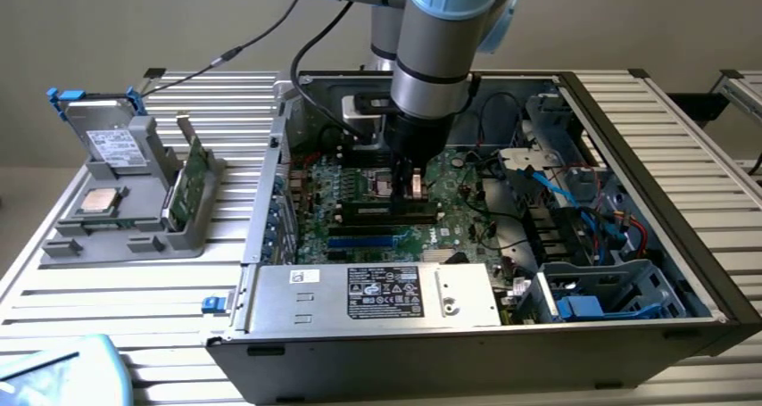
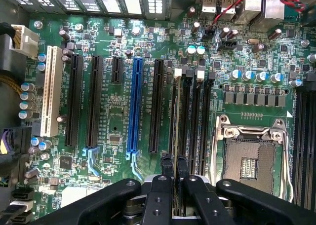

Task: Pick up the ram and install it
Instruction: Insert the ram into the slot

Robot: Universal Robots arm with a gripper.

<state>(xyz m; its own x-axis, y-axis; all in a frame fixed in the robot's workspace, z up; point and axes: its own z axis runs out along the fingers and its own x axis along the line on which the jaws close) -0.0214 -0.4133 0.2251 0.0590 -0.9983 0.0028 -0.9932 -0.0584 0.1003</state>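
Gripper (image 2: 175, 158) is down inside the case on your arm, fingers (image 2: 167, 167) drawn nearly together and clamped on the ram (image 2: 175, 116). You see the ram edge-on as a thin strip. It runs along the memory slot closest to the expansion slots, and you can't tell from here whether it's seated. In the exterior view the gripper (image 1: 411, 185) hangs over the middle of the motherboard (image 1: 470, 196). The open computer case (image 1: 476, 361) lies on its side on the slatted table (image 1: 120, 308) and holds several things. The motherboard sits flat on its floor. A grey power supply (image 1: 381, 292) with a black label runs along the near wall. A drive cage (image 1: 595, 290) with blue parts sits in the corner on the exterior view's right, and loose cables run along that side. Outside the case, on the exterior view's left, a grey parts tray (image 1: 71, 245) carries a hard drive (image 1: 116, 145) standing upright at the back. A processor chip (image 1: 99, 202) lies flat in the tray's front pocket. A green card with a metal bracket (image 1: 185, 187) stands on edge in the compartment nearest the case. On the board, the wrist view shows you the bank of black memory slots (image 2: 195, 116). On one side of it is an empty processor socket (image 2: 252, 161) with its metal frame. On the other side are a black expansion slot (image 2: 156, 104), a blue slot (image 2: 134, 104) and, further along, a white slot (image 2: 51, 92).
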